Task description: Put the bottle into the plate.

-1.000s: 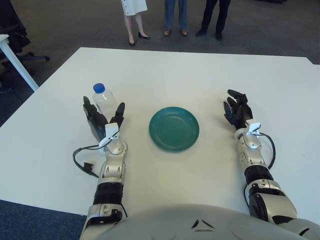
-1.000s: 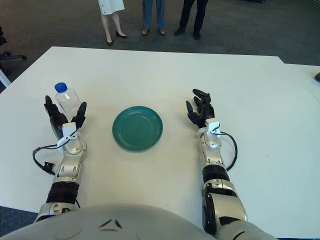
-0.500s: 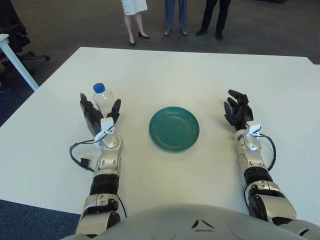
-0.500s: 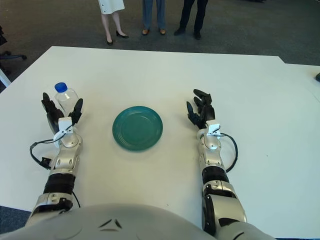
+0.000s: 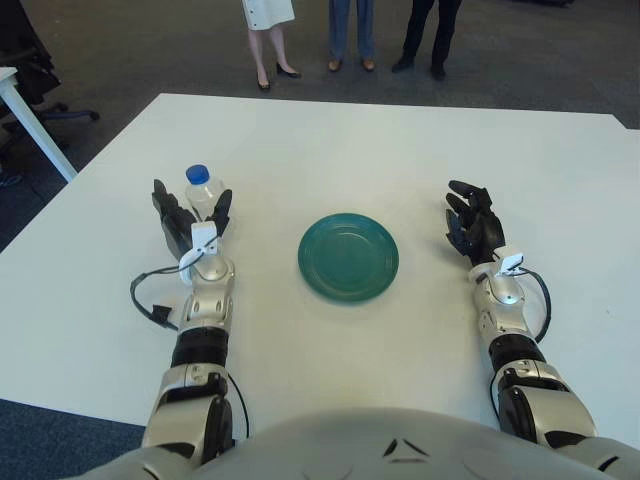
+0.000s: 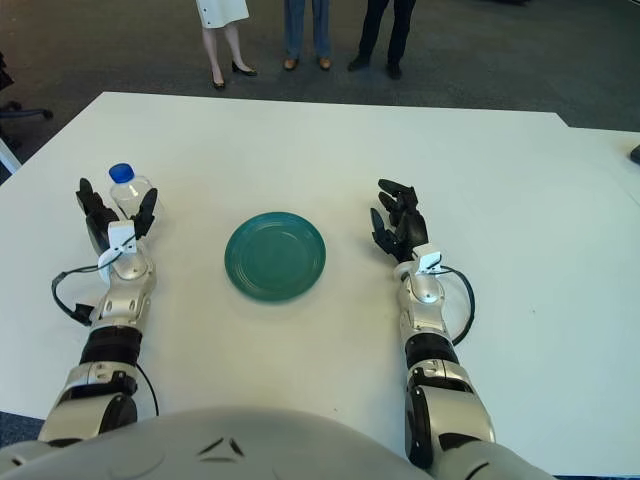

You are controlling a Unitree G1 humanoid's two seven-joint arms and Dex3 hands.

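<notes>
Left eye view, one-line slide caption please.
Open left hand frames the blue-capped clear plastic bottle; round green plate empty; right hand open beside it.

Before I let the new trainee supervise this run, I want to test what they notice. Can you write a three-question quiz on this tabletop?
1. True or false: the bottle already lies in the green plate.
2. Which hand is beside the bottle? A) left hand B) right hand
3. Fill in: the bottle's cap is ____ in colour.

Key:
1. False. The bottle stands upright on the white table, to the plate's left.
2. A. Its open fingers flank the bottle without closing on it; the right hand shows to the right of the plate.
3. Blue.
</notes>
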